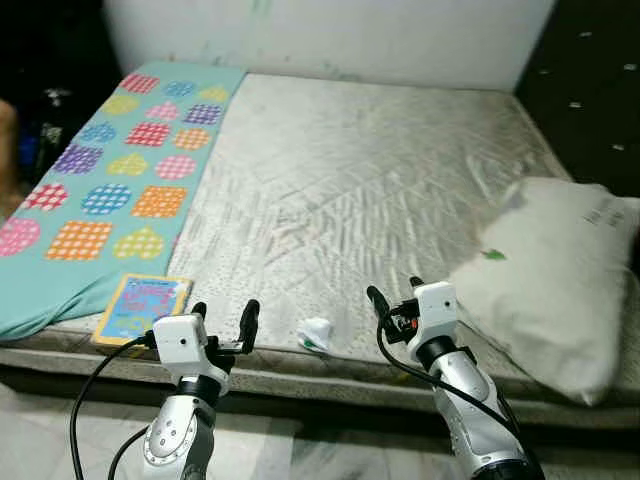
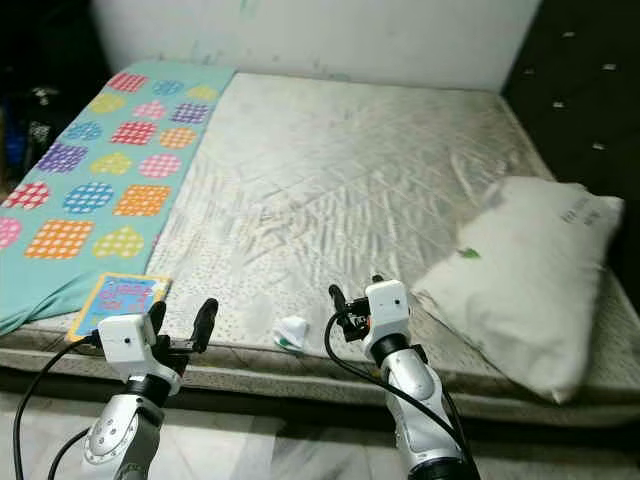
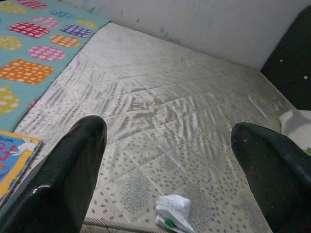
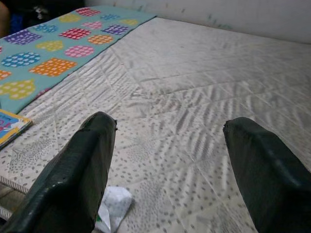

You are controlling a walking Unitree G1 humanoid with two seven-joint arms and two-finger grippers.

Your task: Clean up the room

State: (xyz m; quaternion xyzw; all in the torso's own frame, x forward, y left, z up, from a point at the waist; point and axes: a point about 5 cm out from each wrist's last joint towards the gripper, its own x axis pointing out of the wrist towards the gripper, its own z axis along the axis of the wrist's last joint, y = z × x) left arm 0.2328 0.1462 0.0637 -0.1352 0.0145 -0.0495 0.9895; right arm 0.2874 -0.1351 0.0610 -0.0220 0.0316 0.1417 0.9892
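A small crumpled white wrapper (image 1: pixel 316 334) with a green spot lies on the bare mattress (image 1: pixel 360 190) close to its front edge. My left gripper (image 1: pixel 224 318) hovers open just left of it, over the bed's edge. On the wrapper's other side my right gripper (image 1: pixel 395 292) is open too, slightly farther in. Nothing sits between either pair of fingers. The wrapper (image 3: pixel 175 211) shows low between the left fingers (image 3: pixel 73 170) and beside one right finger (image 4: pixel 77 174). A colourful children's book (image 1: pixel 143 307) lies flat at the front left corner.
A teal blanket (image 1: pixel 110 180) with coloured hearts covers the mattress's left strip. A white pillow (image 1: pixel 560 270) rests at the right, partly over the front edge. A dark padded headboard (image 1: pixel 590 90) stands at the right, a white wall behind. Marble floor (image 1: pixel 50 430) lies below.
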